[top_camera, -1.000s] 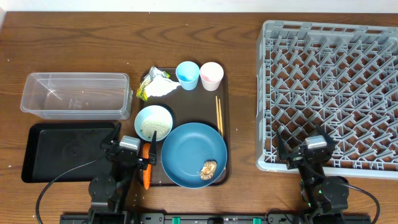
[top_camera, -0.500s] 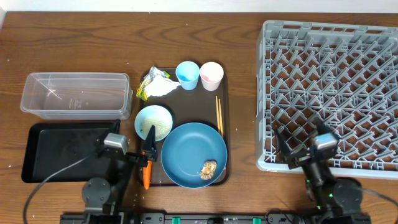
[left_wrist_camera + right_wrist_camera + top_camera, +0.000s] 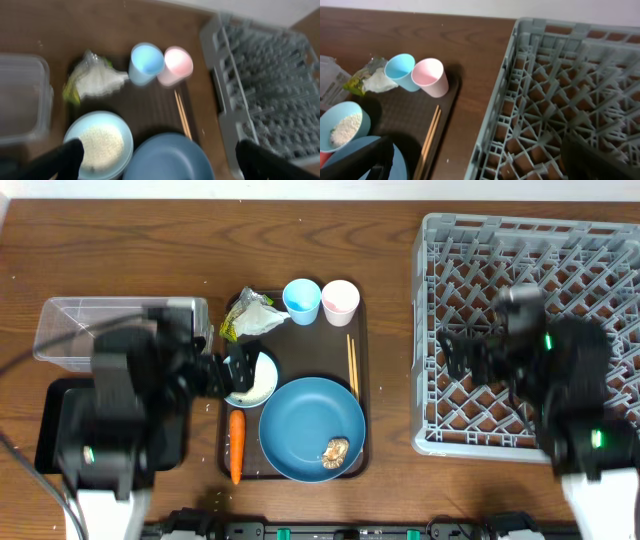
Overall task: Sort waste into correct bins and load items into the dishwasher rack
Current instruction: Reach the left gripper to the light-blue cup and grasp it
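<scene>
Left gripper [image 3: 160, 150]: gaping, holding nothing, pale-blue bowl [image 3: 98, 145] by its left finger. Right gripper [image 3: 475, 150]: equally wide, empty, dishwasher rack [image 3: 492, 130] under its right finger.

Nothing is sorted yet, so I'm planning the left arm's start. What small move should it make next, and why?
Probably move the open left pincer forward, toward the crumpled wrapper and napkin behind the small bowl: it hovers short of them, empty, and that waste must go into a bin.
</scene>
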